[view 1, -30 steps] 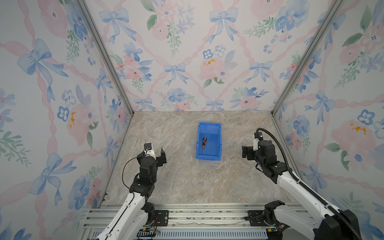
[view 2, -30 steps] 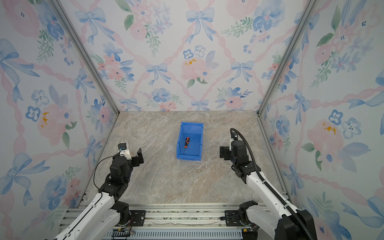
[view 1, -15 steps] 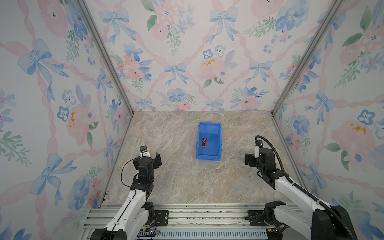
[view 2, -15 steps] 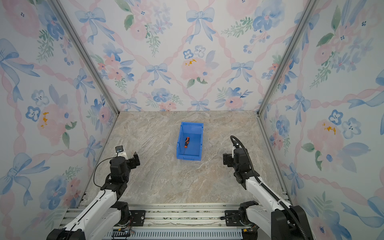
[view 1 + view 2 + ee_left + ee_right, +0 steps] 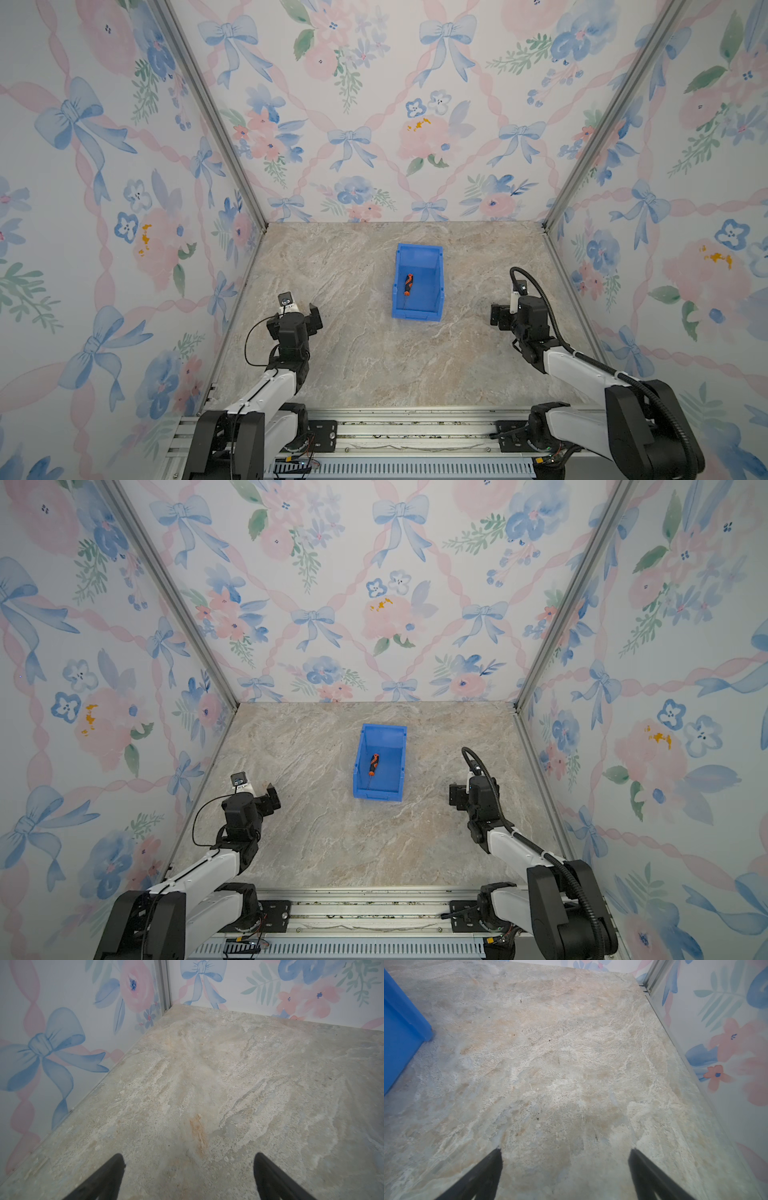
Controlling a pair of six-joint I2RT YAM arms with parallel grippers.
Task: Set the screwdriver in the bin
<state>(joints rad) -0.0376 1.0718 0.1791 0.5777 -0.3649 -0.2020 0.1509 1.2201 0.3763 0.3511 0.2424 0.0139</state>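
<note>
The blue bin (image 5: pixel 428 286) (image 5: pixel 390 771) stands mid-table, its lower side toward the near edge. Inside it, on the left of its floor, lies the orange-and-black screwdriver (image 5: pixel 408 284) (image 5: pixel 373 765), shaft pointing to the near edge. My left gripper (image 5: pixel 301 313) (image 5: pixel 262 795) (image 5: pixel 188 1159) hovers low at the near left, open and empty over bare table. On the near right, well apart from the bin, my right gripper (image 5: pixel 505 316) (image 5: pixel 459 796) (image 5: pixel 564 1152) is open and empty too. One blue outer wall of the bin (image 5: pixel 400 1022) shows in the right wrist view.
Flowered walls close the marble table (image 5: pixel 353 365) on three sides. Metal corner posts (image 5: pixel 582 166) stand at the back corners. An aluminium rail (image 5: pixel 395 432) with the arm bases runs along the near edge.
Both arms have drawn back toward the near edge and sunk lower, most of it in the first half second. The bin and the screwdriver have not moved.
</note>
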